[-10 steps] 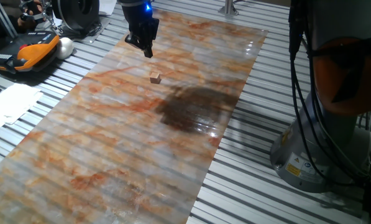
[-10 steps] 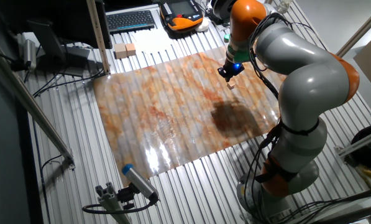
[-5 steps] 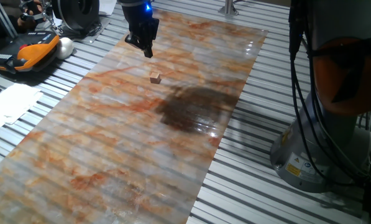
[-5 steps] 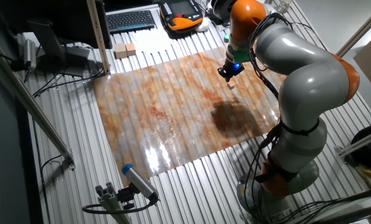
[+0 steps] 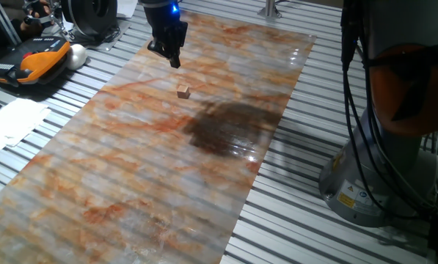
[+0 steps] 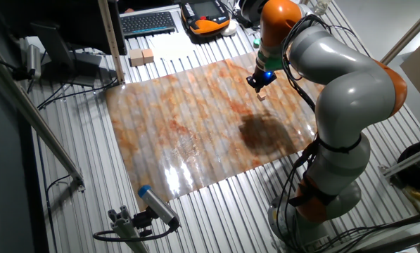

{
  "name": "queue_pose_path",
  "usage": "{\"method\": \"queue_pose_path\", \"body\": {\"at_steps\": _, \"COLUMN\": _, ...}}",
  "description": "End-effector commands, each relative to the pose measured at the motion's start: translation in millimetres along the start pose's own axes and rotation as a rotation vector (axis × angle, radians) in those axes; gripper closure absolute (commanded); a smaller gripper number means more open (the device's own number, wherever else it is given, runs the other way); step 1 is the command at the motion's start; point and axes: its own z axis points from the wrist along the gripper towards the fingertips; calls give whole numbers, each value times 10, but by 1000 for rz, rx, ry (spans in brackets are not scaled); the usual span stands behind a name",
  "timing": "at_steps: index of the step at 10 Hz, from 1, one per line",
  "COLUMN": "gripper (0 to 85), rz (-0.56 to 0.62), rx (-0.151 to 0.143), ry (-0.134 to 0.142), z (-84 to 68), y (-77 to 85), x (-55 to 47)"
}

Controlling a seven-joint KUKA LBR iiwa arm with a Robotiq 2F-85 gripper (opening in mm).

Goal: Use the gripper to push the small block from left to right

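Observation:
The small block (image 5: 183, 91) is a tiny light-tan cube lying on the marbled orange-grey mat (image 5: 130, 169). In the other fixed view it shows as a pale speck (image 6: 262, 98) just below the gripper. My gripper (image 5: 174, 61) hangs with its black fingers pressed together, its tip a short way beyond the block and apart from it. In the other fixed view the gripper (image 6: 258, 87) sits near the mat's far right part. It holds nothing.
A dark shadow falls on the mat near the block. An orange-black device (image 5: 31, 62) and papers (image 5: 13, 121) lie off the mat's left side. The robot base (image 5: 395, 110) with cables stands at the right. A keyboard (image 6: 148, 22) and two wooden blocks (image 6: 142, 57) lie beyond the mat.

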Motion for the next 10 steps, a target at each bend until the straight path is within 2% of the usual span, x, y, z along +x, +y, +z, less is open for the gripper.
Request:
{"method": "queue_pose_path", "body": {"at_steps": 1, "gripper": 850, "rz": -1, "rx": 0, "ry": 0, "z": 0, "y": 0, "x": -1}}
{"method": "queue_pose_path", "body": {"at_steps": 10, "gripper": 850, "rz": 35, "rx": 4, "ry": 3, "z": -1, "y": 5, "x": -8}}
